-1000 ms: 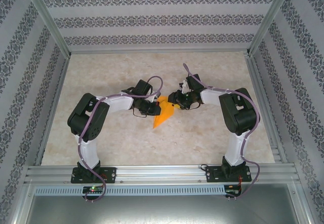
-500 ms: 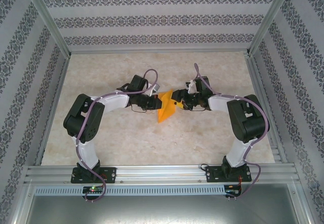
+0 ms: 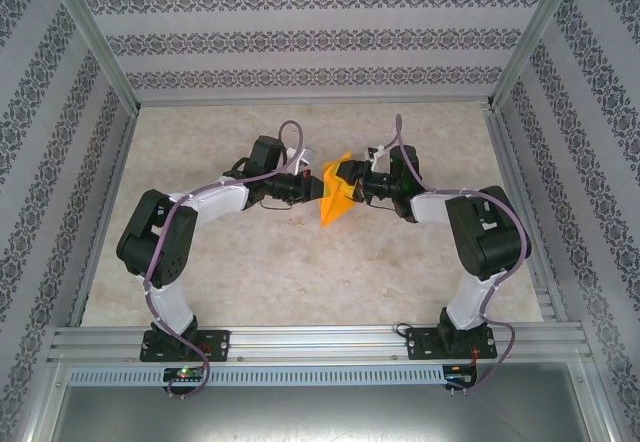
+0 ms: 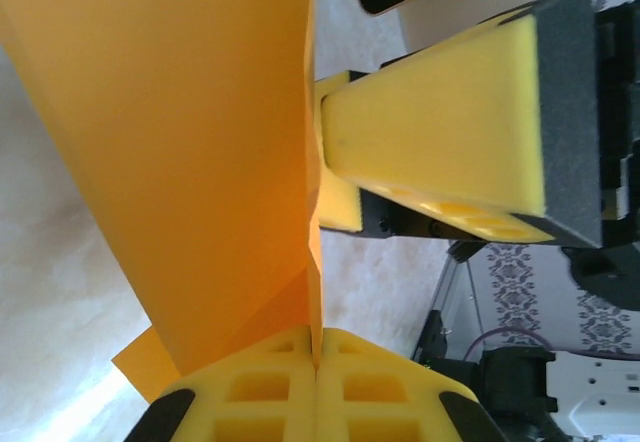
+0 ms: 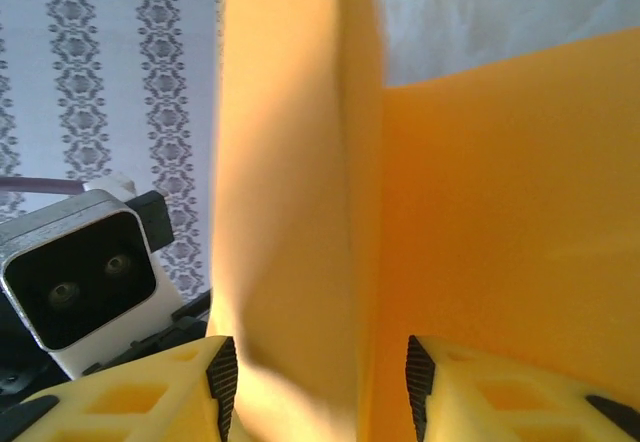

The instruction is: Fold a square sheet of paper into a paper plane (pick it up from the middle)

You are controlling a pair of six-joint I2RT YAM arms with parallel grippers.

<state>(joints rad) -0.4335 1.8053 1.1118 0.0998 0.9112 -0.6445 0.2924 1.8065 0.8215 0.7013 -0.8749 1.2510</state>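
Since a second ago, both arms have been carried farther from their bases, and the square sheet of paper (image 3: 337, 202) has been taken with them towards the far half of the surface (image 3: 250, 282); its lower tip, which pointed towards the left arm, is now turned nearly straight towards the bases. The orange sheet, already partly folded, is held up off the surface between the two pincers, which face each other across it. The left pincer (image 3: 312, 188) is clamped on the sheet: from the left wrist its yellow fingers (image 4: 270, 392) are seen pressed together, with a thin edge of the paper (image 4: 180, 162) caught in the seam and the rest rising as a broad panel above them. The right pincer (image 3: 353, 184) is met on the sheet's other side. From the right wrist its jaws are seen standing apart at (image 5: 315, 367), with a blurred upright flap of the paper (image 5: 480, 212) lying between them; whether the pads press on it cannot be told.
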